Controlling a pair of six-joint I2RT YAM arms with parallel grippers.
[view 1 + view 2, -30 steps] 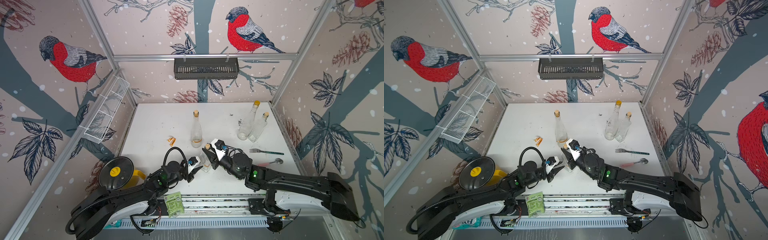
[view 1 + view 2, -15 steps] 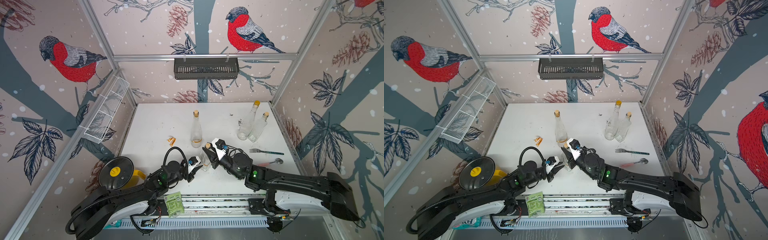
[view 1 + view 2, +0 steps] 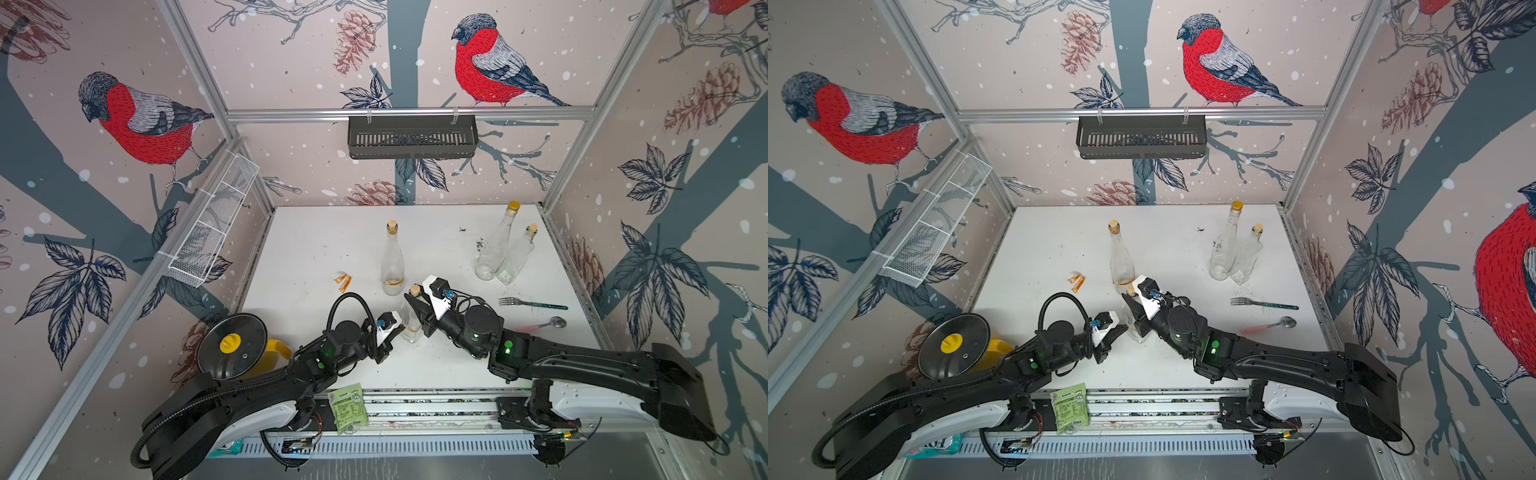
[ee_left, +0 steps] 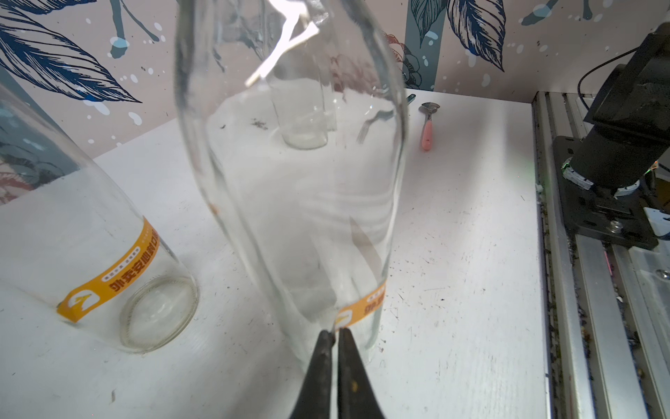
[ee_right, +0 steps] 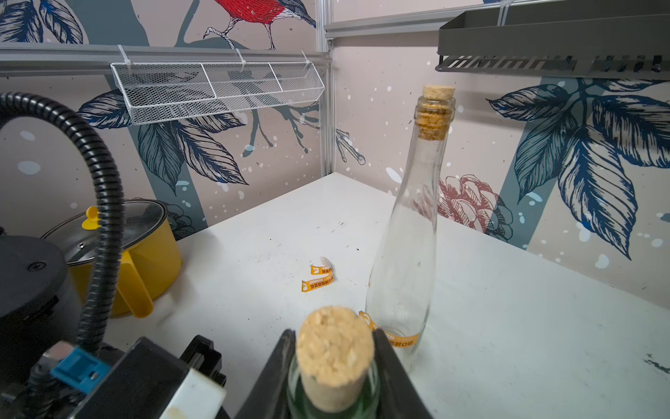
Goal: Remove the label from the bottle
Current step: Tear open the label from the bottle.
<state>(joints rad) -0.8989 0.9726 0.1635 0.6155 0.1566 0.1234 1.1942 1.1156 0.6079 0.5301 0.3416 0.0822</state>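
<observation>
Left end effector (image 4: pixel 335 334) tips together, pinching the orange label (image 4: pixel 367 307) end low on the bottle (image 4: pixel 290 181), which stands near-centre on the surface (image 4: pixel 471 254). Right end effector (image 5: pixel 331 339) clamps its neck. Step: peeling. Next: steady pull around glass.

The orange paper band (image 4: pixel 112 275) round the foot of the free-standing clear glass bottle (image 4: pixel 72 225) carries a white bird badge and the white characters 外卖安心封口, the rest curving out of sight. The matching orange band (image 4: pixel 364 306) on the other clear glass bottle (image 4: pixel 290 181) shows that badge and only the start of the same line, and two loose orange strips (image 5: pixel 318 279) on the white table (image 5: pixel 253 235) bear the same print, too small to read. A green packet (image 3: pixel 348 409) near the front has fine dark print I cannot make out.
</observation>
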